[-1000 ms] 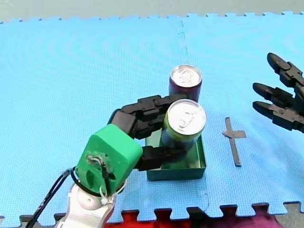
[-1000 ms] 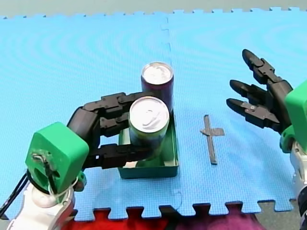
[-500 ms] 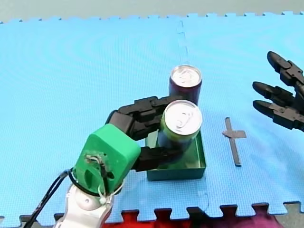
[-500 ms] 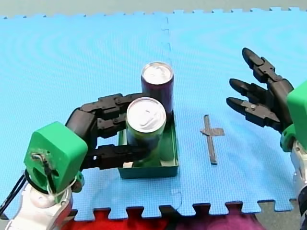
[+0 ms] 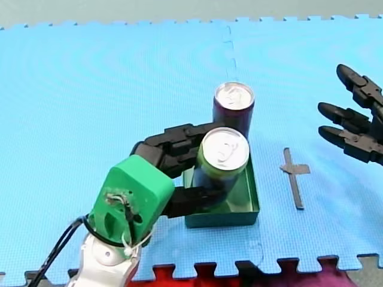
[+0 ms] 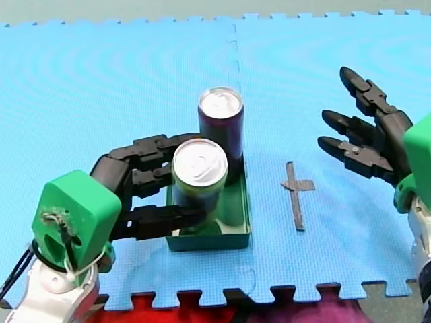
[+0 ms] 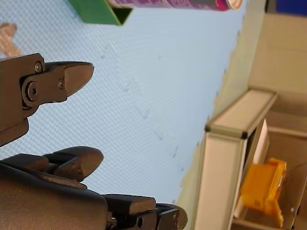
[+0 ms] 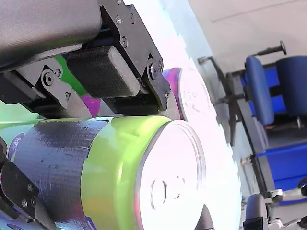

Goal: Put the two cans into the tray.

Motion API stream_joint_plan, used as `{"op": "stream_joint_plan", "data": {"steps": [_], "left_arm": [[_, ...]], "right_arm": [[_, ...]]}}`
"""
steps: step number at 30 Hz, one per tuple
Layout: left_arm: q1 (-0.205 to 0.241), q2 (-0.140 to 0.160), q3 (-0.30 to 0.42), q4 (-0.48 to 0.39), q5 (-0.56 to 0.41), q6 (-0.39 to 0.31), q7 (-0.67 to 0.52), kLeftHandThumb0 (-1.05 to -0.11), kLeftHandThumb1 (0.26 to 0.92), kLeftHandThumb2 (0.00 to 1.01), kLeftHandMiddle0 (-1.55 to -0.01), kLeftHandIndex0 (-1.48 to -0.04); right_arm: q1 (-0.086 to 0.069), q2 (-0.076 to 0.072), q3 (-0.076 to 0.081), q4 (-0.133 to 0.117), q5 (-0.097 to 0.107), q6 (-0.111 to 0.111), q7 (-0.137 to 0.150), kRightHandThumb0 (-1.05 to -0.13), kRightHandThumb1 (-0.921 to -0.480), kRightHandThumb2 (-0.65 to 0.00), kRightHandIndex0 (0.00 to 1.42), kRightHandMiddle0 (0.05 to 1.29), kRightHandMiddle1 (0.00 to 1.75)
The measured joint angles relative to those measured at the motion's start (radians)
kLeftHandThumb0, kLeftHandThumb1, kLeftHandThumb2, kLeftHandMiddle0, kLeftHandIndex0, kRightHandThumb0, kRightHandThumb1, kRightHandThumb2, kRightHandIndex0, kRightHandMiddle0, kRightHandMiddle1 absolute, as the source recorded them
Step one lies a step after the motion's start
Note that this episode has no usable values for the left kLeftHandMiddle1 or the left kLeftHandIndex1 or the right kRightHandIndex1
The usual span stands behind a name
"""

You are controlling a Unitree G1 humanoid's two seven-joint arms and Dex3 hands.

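No legible text, labels or numbers on anything.

**Two Eyes Up High, Two Down at the Wrists**

The head cameras look forward and down over the blue mat point(image 5: 119, 89), set slightly apart sideways. Both take in the green tray point(image 6: 209, 241) and the mat around it. One wrist camera sits tight against the green can point(image 8: 96, 163) in the left hand point(image 5: 164, 158). The other looks past dark fingers point(image 7: 62, 81) low across the mat. Both wrist views catch the purple can point(image 7: 168, 4).
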Motion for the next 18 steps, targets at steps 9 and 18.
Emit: {"op": "stream_joint_plan", "data": {"steps": [9,18], "left_arm": [[0.003,0.0,0.013,0.016,-0.019,0.0,-0.006,-0.526,0.704,0.0,-1.04,-1.11],[0.007,-0.005,0.029,0.054,-0.042,-0.023,-0.013,-0.533,0.705,0.0,-1.04,-1.1]], "right_arm": [[0.0,0.0,-0.001,-0.002,0.001,0.001,0.002,-1.048,-0.921,-0.096,0.47,0.12,0.0],[0.002,0.0,0.0,-0.006,0.001,0.002,0.0,-1.048,-0.921,-0.1,0.47,0.12,0.0]]}}
